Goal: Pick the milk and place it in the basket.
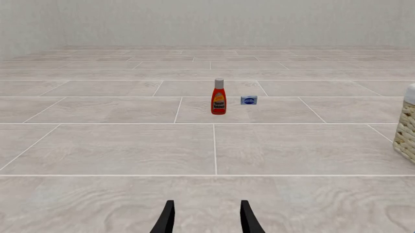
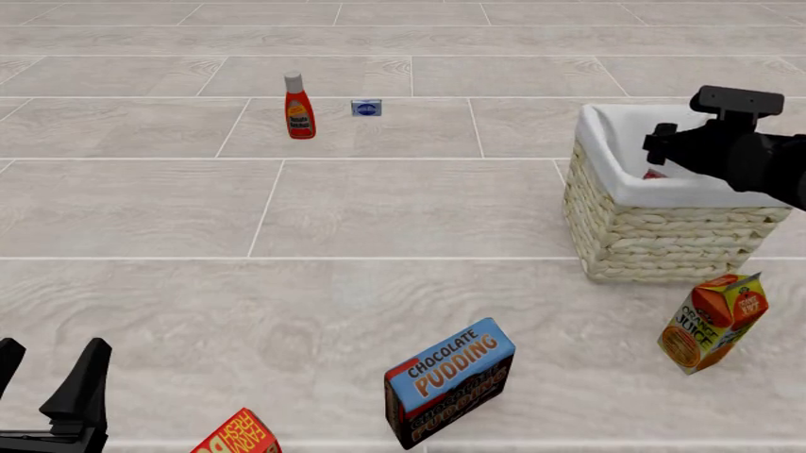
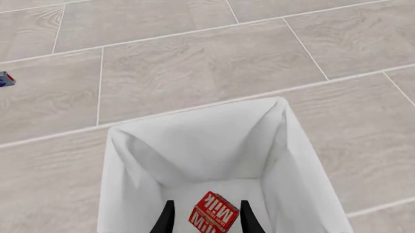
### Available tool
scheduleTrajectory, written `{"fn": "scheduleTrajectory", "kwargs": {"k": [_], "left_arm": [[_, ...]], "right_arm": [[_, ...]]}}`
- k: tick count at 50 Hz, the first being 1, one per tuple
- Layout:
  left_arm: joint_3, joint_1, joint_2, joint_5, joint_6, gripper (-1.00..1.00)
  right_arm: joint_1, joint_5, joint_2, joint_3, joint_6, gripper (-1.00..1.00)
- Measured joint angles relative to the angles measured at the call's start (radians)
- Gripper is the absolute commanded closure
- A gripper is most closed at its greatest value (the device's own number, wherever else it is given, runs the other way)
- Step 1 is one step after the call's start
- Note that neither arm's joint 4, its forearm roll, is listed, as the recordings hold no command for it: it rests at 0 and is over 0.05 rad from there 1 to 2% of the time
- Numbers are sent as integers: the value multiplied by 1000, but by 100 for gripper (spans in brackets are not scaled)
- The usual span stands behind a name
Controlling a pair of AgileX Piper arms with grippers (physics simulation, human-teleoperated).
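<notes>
The milk (image 3: 214, 217), seen from above by its red top with white lettering, sits tilted low inside the basket (image 3: 194, 145), against the white cloth lining. My right gripper (image 3: 206, 218) hangs over the basket with its fingers on either side of the carton and a small gap showing on each side, so it is open. In the front view the right gripper (image 2: 662, 151) is above the wicker basket (image 2: 667, 236), and a sliver of red milk top (image 2: 651, 174) shows beneath it. My left gripper (image 2: 48, 363) is open and empty at the near left.
A red ketchup bottle (image 2: 298, 107) and a small blue-white box (image 2: 365, 108) stand far back. An orange juice carton (image 2: 714, 322) leans near the basket's front right. A chocolate pudding box (image 2: 450, 379) and a red box (image 2: 240, 436) are at the near edge.
</notes>
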Motion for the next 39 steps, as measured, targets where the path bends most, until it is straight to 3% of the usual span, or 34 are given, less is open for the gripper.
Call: {"fn": "scheduleTrajectory", "kwargs": {"k": [39], "left_arm": [[0, 0, 0, 0, 0, -100]], "right_arm": [[57, -18, -84, 46, 34, -100]]}}
